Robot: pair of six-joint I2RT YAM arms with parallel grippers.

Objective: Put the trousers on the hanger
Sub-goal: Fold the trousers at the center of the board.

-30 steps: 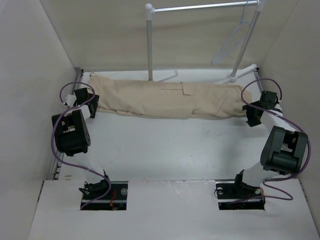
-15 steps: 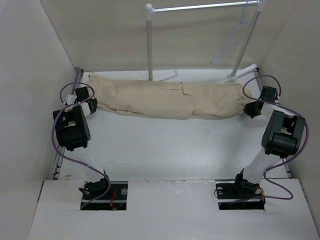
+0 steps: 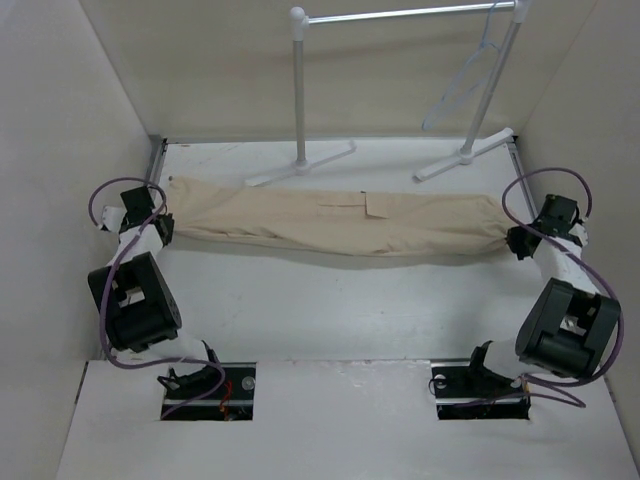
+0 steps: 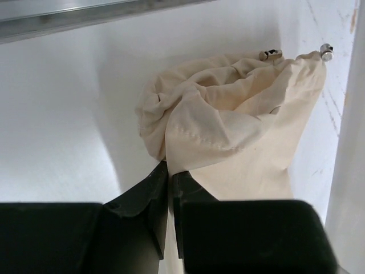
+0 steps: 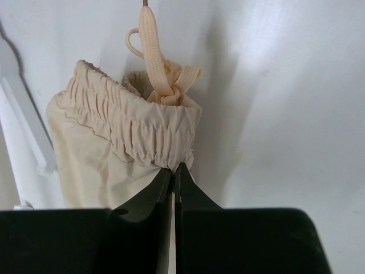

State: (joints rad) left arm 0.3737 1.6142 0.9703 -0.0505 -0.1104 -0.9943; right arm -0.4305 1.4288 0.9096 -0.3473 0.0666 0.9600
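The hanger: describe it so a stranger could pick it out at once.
Find the white rack at the back of the table. At the right end of its top rail, beside the right post, hangs the hanger. It is thin pale wire bent into a triangle with a hook, far slimmer than the rack's tubes.

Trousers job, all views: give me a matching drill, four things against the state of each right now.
Things:
1. left fingers
2. right fingers
3. hanger
4. trousers

States:
A. hangs at the far right end of the rack
B. shut on the drawstring waist end
C. stretched out across the table, side to side
D. shut on the bunched leg end

Pairs: 1-D, 2-B, 3-A, 4-C
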